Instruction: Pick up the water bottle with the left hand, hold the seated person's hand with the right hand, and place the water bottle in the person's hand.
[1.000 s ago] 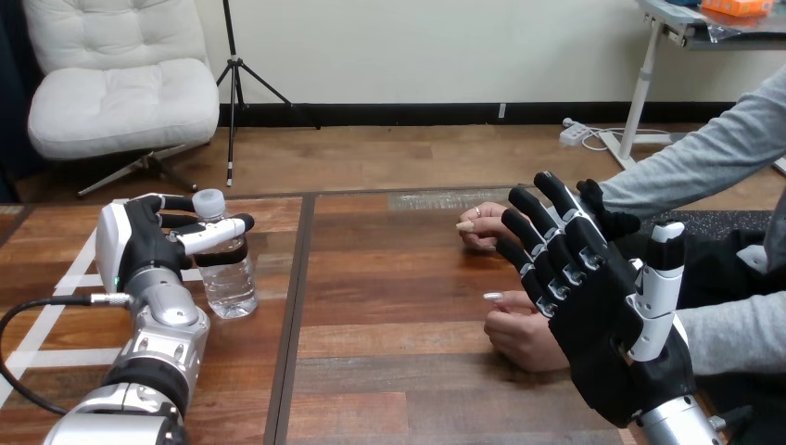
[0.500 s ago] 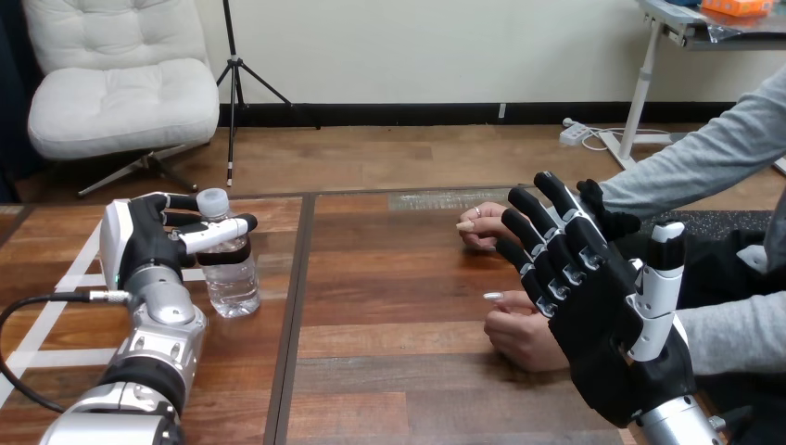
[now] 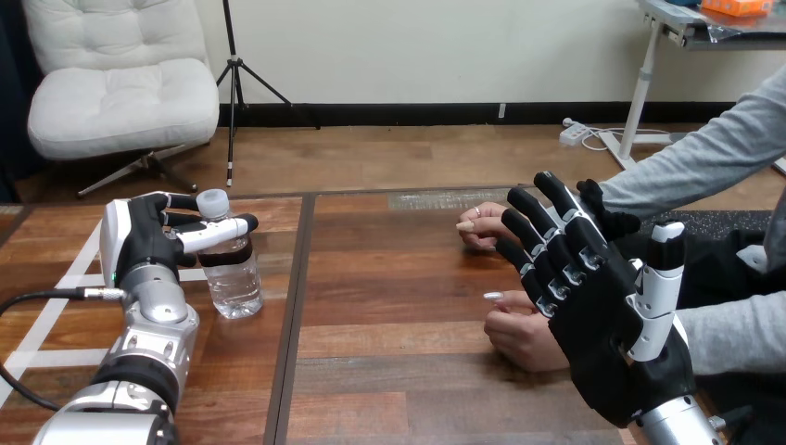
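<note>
- Black-and-white right hand [image 3: 612, 334]: fingers spread straight, gripping nothing; the person's nearer hand [image 3: 521, 336] lies beside them, unheld.
- Left hand [image 3: 139, 243] curls round the clear plastic water bottle [image 3: 230, 278], seemingly standing on the wooden table [image 3: 399, 306].
- Lift, handhold and handover remain.

Clear bottle [image 3: 230, 283] with white cap [image 3: 210, 200] and dark band [image 3: 222, 257], brown wood-grain table [image 3: 389, 278], white tape stripes [image 3: 65, 357] at its left edge, black-and-white left hand [image 3: 139, 246], black-and-white right hand [image 3: 607, 334].
</note>
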### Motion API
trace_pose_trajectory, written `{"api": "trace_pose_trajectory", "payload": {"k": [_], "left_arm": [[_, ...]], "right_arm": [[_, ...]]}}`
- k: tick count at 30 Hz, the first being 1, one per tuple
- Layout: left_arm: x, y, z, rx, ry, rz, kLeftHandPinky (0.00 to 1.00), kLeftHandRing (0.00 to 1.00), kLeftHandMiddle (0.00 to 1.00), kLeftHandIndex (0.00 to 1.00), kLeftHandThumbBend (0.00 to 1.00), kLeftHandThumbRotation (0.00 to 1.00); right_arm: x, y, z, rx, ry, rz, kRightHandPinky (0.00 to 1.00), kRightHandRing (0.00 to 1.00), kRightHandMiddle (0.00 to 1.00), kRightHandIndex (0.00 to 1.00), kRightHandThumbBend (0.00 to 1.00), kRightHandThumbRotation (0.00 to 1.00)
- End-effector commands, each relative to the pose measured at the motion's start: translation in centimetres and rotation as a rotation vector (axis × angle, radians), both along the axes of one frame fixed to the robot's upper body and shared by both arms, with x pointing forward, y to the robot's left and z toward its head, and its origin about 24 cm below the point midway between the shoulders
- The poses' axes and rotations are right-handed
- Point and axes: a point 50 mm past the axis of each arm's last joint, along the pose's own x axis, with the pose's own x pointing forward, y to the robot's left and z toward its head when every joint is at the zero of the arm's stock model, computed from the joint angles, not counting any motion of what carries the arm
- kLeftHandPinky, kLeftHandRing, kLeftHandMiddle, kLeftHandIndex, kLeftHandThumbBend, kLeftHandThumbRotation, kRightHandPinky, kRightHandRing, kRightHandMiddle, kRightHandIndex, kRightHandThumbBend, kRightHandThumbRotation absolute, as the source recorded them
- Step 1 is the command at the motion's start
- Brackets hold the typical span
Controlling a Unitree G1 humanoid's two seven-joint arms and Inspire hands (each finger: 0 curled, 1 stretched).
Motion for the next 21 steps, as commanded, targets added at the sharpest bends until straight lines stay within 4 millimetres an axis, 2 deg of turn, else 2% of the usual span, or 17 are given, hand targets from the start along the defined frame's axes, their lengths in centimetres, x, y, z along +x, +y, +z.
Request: {"api": "trace_pose_trajectory", "payload": {"k": [1, 21], "left_arm": [[1.46, -0.22, 2.48, 0.018, -0.068, -0.028, 0.39, 0.42, 0.47, 0.52, 0.73, 0.00], [1.66, -0.29, 2.84, 0.026, -0.078, -0.054, 0.38, 0.42, 0.48, 0.52, 0.72, 0.00]], "right_arm": [[0.68, 0.24, 1.69, 0.020, -0.093, 0.010, 1.00, 1.00, 0.96, 1.00, 0.92, 1.00], [0.71, 0.24, 1.63, 0.024, -0.086, 0.002, 1.00, 1.00, 0.97, 1.00, 0.94, 1.00]]}}
